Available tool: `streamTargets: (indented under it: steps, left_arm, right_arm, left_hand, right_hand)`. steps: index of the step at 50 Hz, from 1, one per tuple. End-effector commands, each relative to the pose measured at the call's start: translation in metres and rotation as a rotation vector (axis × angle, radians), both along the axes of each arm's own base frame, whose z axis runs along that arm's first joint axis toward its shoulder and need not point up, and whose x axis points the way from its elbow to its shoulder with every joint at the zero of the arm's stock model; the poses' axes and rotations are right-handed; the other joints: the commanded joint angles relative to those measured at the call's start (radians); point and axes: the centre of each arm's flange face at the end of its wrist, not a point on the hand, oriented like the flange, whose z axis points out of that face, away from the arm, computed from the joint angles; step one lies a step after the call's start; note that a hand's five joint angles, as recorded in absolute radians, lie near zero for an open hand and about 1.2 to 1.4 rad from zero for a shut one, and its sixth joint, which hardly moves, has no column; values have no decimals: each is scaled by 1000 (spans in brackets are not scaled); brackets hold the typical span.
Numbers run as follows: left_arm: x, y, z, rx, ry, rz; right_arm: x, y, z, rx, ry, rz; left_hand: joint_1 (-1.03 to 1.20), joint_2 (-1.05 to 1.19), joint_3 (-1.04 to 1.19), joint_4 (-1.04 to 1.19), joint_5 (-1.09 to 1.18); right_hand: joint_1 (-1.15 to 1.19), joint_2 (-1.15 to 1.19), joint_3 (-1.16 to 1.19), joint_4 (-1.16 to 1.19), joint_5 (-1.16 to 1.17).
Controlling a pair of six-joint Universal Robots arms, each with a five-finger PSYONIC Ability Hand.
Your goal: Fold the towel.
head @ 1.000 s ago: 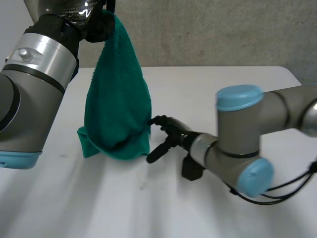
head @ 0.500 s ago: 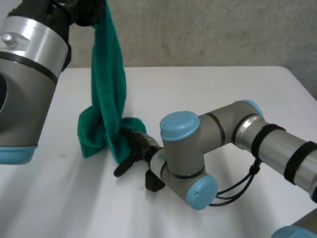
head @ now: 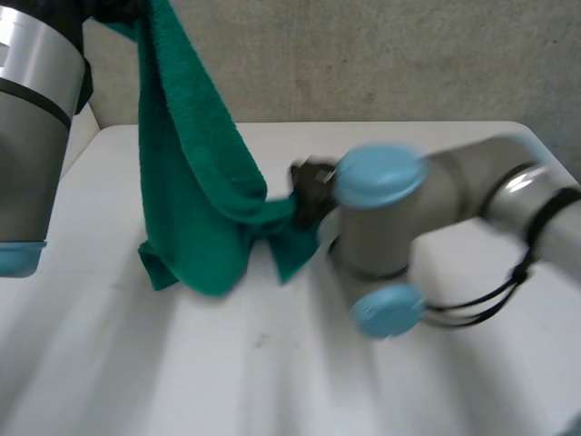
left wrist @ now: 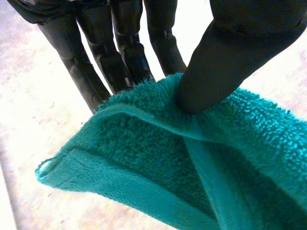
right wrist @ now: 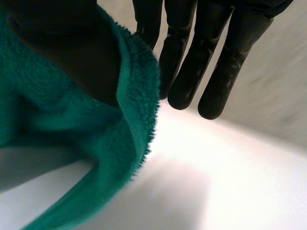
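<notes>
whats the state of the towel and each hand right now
towel, not folded yet; hangs bunched from the left hand, with a lower part drawn sideways to the right hand
left hand, raised, thumb pinching the towel's edge against its fingers
right hand, lower down, thumb pressed on the towel's edge opposite straight fingers, pinching it

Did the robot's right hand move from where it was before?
Yes. The right hand has moved up and away, closer to the back edge of the table in the head view, and it took part of the green towel with it.
</notes>
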Motion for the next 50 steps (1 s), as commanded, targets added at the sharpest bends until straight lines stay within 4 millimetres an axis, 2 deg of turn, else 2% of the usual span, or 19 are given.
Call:
streamTargets:
  steps: [1,3,7,14,20,23,26,29,33,34,36,37,39,40,41,42,45,48,50]
  left_arm:
    - [24,-22,-14,48,-27,88]
    - [31,-27,-25,91,-48,110]
    - [36,-28,-39,158,-78,122]
    - [32,-19,-90,383,-212,66]
    - [20,-19,-159,607,-391,-6]
    - [14,-23,-187,673,-459,-18]
    - [10,-29,-208,708,-508,-25]
    - [3,-45,-228,717,-558,-26]
    - [-3,-61,-231,689,-567,-20]
    - [-14,-89,-208,552,-518,1]
    - [-17,-97,-197,498,-498,9]
    - [-25,-118,-154,295,-416,41]
    - [-30,-129,-119,134,-341,67]
    - [-31,-133,-100,51,-303,84]
    - [-28,-135,-59,-111,-215,131]
    - [-28,-135,-58,-112,-214,132]
    - [-14,-119,20,-395,-12,229]
    - [-9,-111,33,-429,15,234]
    - [-6,-106,28,-390,15,218]
  right_arm:
    - [-61,-27,93,-303,213,-69]
    - [-80,-16,127,-418,377,-74]
    - [-102,1,158,-475,524,-107]
    - [-122,16,160,-382,619,-89]
    - [-125,31,109,-159,754,51]
    - [-119,21,60,-46,833,125]
    - [-117,10,27,27,871,150]
    - [-121,-4,11,62,880,138]
    - [-115,-32,9,-6,846,84]
    - [-112,-39,15,-45,824,63]
    - [-104,-59,39,-177,752,-8]
    - [-100,-74,66,-294,686,-73]
    - [-96,-87,99,-427,600,-146]
    - [-96,-96,134,-559,497,-229]
    - [-96,-99,151,-619,443,-271]
    - [-96,-99,151,-620,442,-271]
    - [-101,-98,210,-845,203,-402]
    - [-111,-73,244,-941,119,-422]
    - [-113,-61,247,-946,126,-399]
  left_hand:
    - [264,198,202,202,254]
    - [264,198,202,202,254]
    - [264,198,202,202,254]
    - [264,198,202,202,254]
    - [264,198,202,202,254]
    - [264,198,202,202,254]
    - [264,198,202,202,254]
    - [264,198,202,202,254]
    - [264,198,202,202,254]
    - [264,198,202,202,254]
    - [264,198,202,202,254]
    - [264,198,202,202,254]
    - [264,198,202,202,254]
    - [264,198,202,202,254]
    - [264,198,202,202,254]
    - [264,198,202,202,254]
    - [264,198,202,202,254]
    - [264,198,202,202,254]
    - [264,198,202,202,254]
  right_hand:
    - [415,222,221,210,236]
    - [415,222,221,210,236]
    - [415,222,221,210,236]
    - [415,222,221,210,236]
    - [415,222,221,210,236]
    - [415,222,221,210,236]
    - [415,222,221,210,236]
    - [415,222,221,210,236]
    - [415,222,221,210,236]
    - [415,222,221,210,236]
    - [415,222,221,210,236]
    - [415,222,221,210,236]
    - [415,222,221,210,236]
    - [415,222,221,210,236]
    - [415,222,221,210,236]
    - [415,222,221,210,236]
    - [415,222,221,210,236]
    - [415,222,221,210,236]
    - [415,222,221,210,236]
